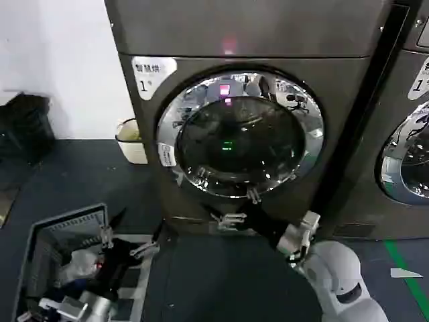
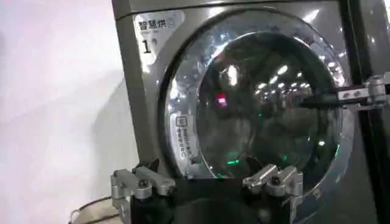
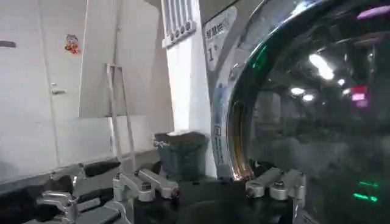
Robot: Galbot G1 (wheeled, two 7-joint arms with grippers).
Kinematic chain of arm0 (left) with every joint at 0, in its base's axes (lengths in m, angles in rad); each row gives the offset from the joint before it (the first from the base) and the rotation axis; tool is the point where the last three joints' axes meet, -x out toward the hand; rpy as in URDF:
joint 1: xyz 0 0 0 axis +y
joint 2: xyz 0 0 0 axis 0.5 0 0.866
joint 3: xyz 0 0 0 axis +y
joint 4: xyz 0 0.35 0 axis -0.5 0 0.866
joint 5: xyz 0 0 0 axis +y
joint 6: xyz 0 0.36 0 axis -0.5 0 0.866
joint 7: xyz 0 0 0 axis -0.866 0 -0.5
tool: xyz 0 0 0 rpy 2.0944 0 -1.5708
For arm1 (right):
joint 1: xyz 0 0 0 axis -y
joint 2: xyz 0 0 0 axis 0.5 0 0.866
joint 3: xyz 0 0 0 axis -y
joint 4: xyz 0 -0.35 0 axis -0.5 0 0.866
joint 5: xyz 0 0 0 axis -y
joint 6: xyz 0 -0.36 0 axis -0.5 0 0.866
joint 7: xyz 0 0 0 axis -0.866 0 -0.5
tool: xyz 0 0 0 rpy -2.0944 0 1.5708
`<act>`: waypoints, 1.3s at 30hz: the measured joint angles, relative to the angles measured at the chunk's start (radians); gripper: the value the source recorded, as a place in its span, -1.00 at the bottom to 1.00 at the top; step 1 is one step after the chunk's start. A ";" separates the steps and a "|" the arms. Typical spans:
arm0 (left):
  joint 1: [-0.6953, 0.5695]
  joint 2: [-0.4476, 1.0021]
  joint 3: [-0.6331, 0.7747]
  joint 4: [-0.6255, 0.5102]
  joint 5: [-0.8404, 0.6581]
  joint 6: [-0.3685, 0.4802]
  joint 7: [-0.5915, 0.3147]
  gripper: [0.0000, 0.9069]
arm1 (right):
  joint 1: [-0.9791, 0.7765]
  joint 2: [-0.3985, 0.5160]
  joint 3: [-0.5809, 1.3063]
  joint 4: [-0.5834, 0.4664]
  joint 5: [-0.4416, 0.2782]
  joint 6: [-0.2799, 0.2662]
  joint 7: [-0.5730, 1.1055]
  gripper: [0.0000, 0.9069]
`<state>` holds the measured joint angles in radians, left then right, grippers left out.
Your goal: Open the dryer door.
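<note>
One dryer door (image 1: 240, 134) sat closed in the front of the dark grey machine (image 1: 348, 100), its chrome ring flush against the panel around the dark glass bowl. A second chrome-ringed door (image 1: 405, 161) belonged to the neighbouring machine at the robot's right edge of the head view, only partly visible.

Two claws were in sight. The right claw (image 1: 241, 208) was raised to the lower rim of the dryer door, its arm reaching up from the lower right of the head view. Its two fingers stood spread apart, one near the bottom of the chrome ring and the other lower against the machine front, gripping nothing. In the right wrist view the same claw (image 3: 210, 185) showed its two fingers parted, with the ring's edge curving up close beside one of them; contact with the ring could not be made out.

The left claw (image 1: 124, 243) hung low at the robot's left, above a grey basket (image 1: 40, 245) on the dark floor, well apart from the door. Its two fingers were also released, holding nothing, and in the left wrist view that claw (image 2: 207, 182) faced the door from a distance.

One white label (image 1: 153, 72) marked with a "1" sat at the machine's upper left corner, and one small sticker (image 1: 167, 154) lay on the ring's left side. One pale bin (image 1: 131, 141) stood by the wall left of the machine.
</note>
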<state>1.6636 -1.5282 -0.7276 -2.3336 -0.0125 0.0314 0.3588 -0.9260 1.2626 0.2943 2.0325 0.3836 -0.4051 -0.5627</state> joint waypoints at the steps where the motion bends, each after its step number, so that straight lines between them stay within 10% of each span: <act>1: 0.000 0.000 0.001 0.000 0.000 0.004 0.000 1.00 | 0.016 -0.001 -0.009 -0.011 -0.010 0.003 -0.004 1.00; 15: 0.004 -0.009 0.003 0.006 0.013 0.027 0.029 1.00 | 0.252 0.023 -0.166 -0.298 -0.111 0.166 -0.082 1.00; 39: 0.017 -0.020 -0.001 -0.018 0.048 0.075 0.046 1.00 | 0.474 0.147 -0.299 -0.601 -0.105 0.195 -0.036 1.00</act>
<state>1.6810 -1.5484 -0.7290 -2.3516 0.0360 0.1068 0.4052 -0.4518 1.4099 -0.0051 1.4319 0.2789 -0.2100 -0.5985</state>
